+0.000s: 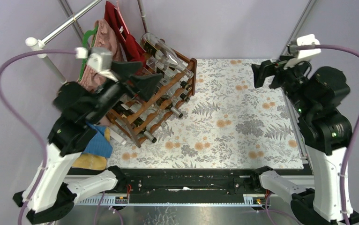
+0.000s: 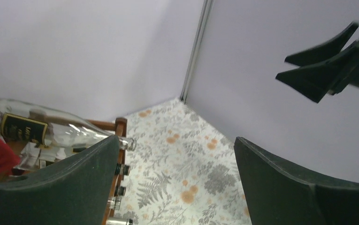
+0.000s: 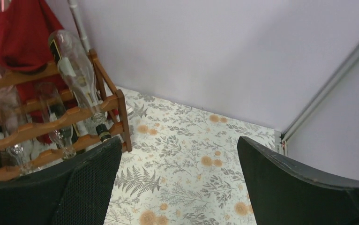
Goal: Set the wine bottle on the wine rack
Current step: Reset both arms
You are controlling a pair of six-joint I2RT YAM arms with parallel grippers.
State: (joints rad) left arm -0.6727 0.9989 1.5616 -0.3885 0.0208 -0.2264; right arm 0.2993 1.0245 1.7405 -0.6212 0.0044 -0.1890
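Wine bottle (image 1: 161,50), clear glass with a dark label, lies tilted across the top tier of the wine rack (image 1: 193,75), its neck pointing out toward the flowered surface (image 1: 243,117). More bottles (image 1: 168,110) fill the tiers below it. The left hand (image 1: 149,71) hovers over the rack, fingers spread wide, holding nothing. The right hand (image 1: 267,75) hangs well away from the rack, across the surface, also wide open and empty. Red and pink garments (image 1: 121,33) hang behind the rack.
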